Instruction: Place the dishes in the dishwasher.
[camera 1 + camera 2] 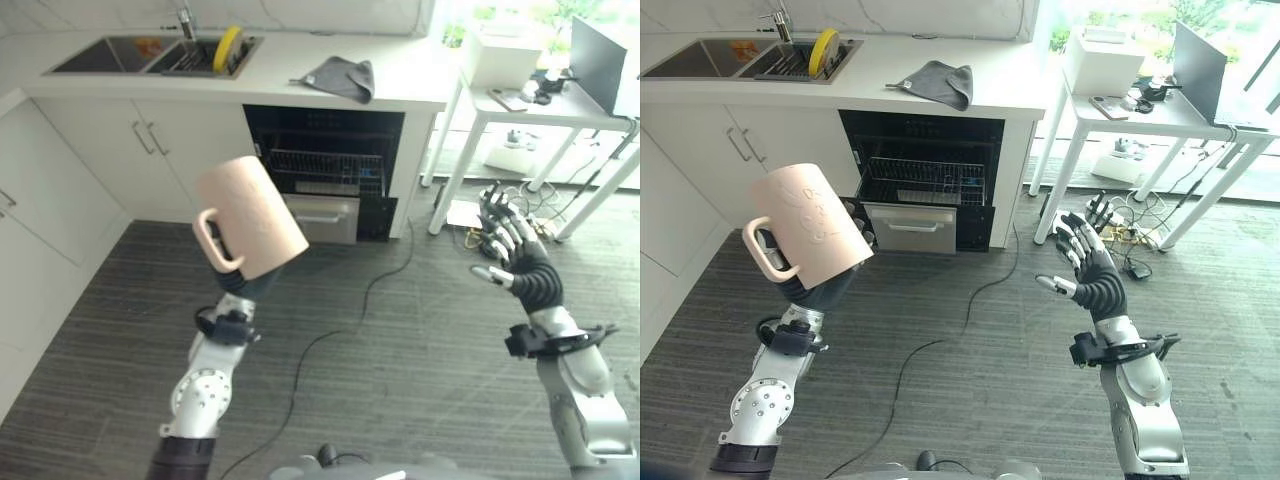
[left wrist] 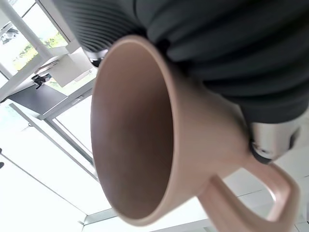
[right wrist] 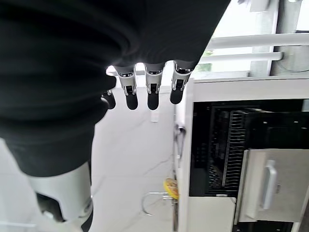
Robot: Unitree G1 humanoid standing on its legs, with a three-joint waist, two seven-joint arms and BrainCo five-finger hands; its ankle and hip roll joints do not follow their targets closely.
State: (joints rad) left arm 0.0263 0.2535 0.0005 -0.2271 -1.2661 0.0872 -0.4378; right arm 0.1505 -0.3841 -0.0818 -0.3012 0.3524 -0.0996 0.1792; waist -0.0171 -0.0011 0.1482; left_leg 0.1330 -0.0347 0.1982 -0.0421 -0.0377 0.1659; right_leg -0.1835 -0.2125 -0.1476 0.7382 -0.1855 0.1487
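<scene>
overhead: pink mug held aloft before the open dishwasher

the left hand [image 1: 812, 285] is raised in front of the robot with its fingers curled round a pale pink mug [image 1: 250, 217], which is tipped so that its base faces up and away and its handle [image 1: 215, 242] points toward the robot's left. in the left wrist view the mug's mouth [image 2: 131, 130] opens toward the camera, brown inside, with nothing in it.

the right hand [image 1: 512, 244] is lifted at the robot's right, palm facing inward, fingers [image 3: 152, 92] straight and spread, holding nothing.

across the striped grey floor [image 1: 420, 340] stands the dishwasher [image 1: 923, 180], built in under the white counter [image 1: 1010, 85], its door open and a wire rack [image 1: 325, 172] pulled partway out. on the counter above lies a grey cloth [image 1: 345, 77]; further to the left is a sink [image 1: 700, 57] with a yellow plate [image 1: 822, 50] standing on edge in a rack beside it.
</scene>
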